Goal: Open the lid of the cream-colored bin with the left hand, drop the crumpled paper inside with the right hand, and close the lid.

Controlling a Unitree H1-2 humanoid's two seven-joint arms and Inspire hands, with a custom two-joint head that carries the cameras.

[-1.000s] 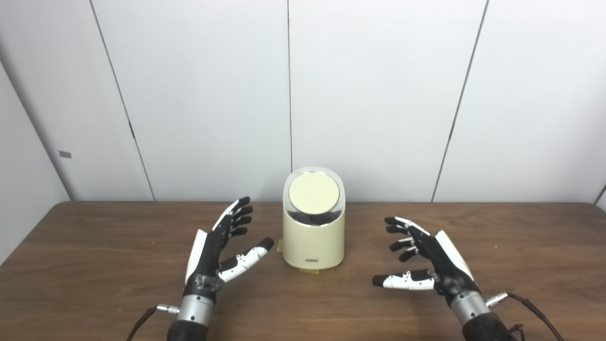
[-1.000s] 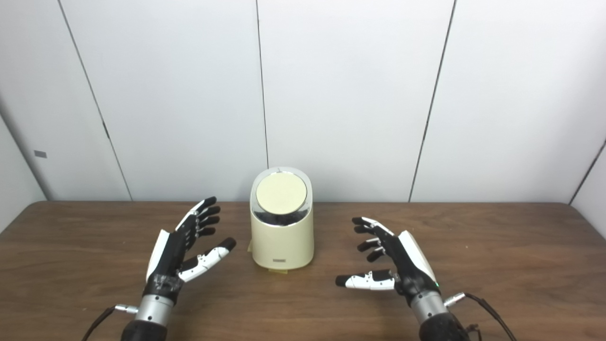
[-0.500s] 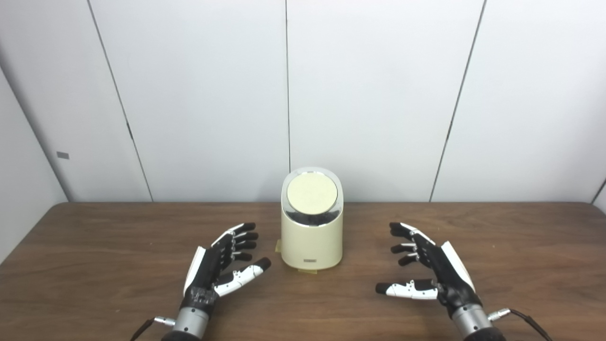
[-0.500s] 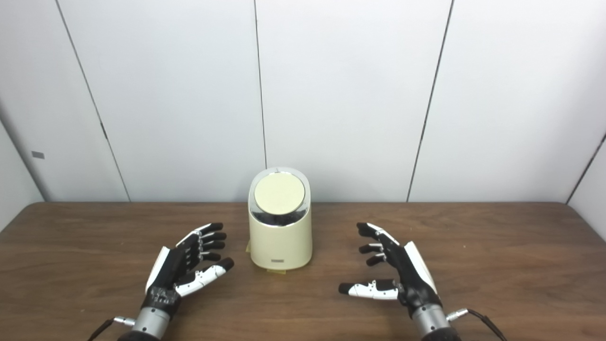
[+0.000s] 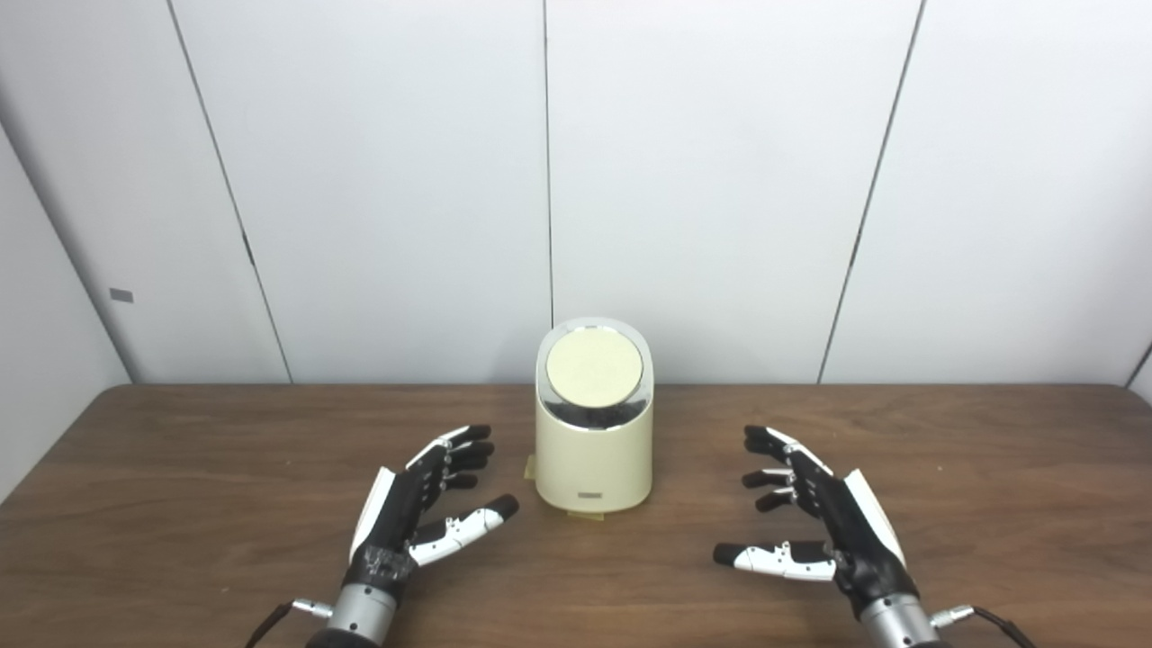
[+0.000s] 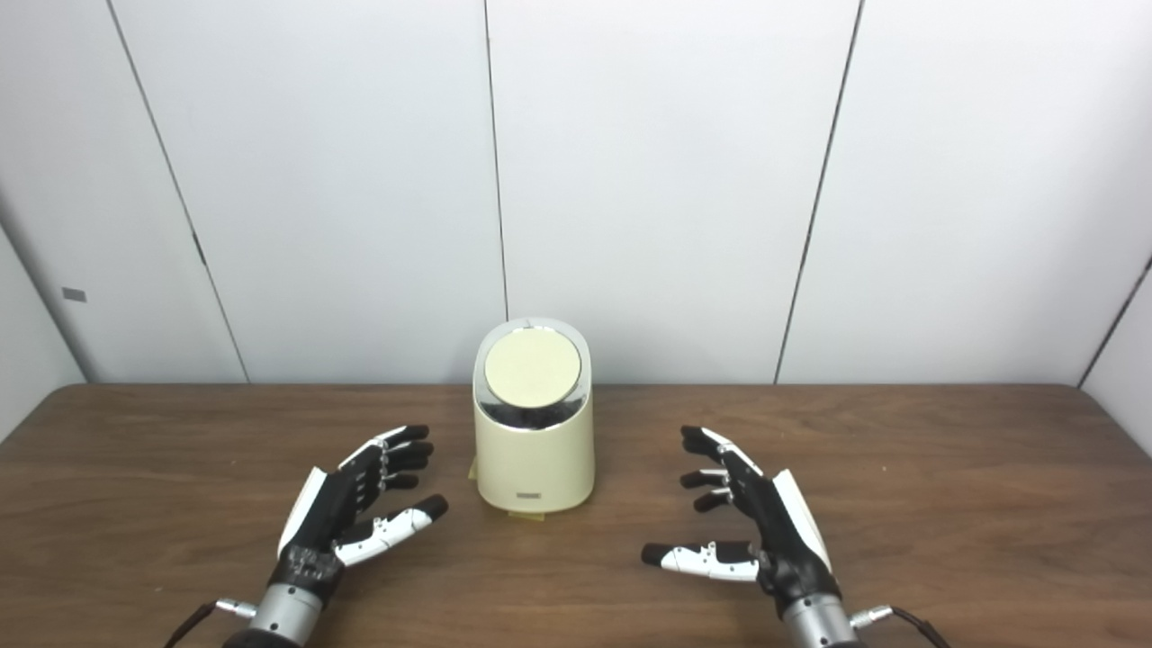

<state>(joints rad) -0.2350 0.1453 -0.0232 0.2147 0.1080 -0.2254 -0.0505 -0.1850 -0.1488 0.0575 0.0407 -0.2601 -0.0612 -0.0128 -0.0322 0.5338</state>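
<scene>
My left hand has dropped lower and my right hand has stayed at about the same height, both spread and empty; the bin sits between them, lid down, no paper visible, so I judge the task done.

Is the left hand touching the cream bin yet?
Apart. The left eye view shows bare table between the left hand and the cream bin; its lid is closed.

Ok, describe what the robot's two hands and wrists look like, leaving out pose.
Both the left hand and the right hand are black, jointed mechanical hands with a white plate on the back and white segments on the thumbs, ending in black tips. Each sits on a silver metal wrist cuff with a small silver connector, from which a thin black cable leads.
</scene>
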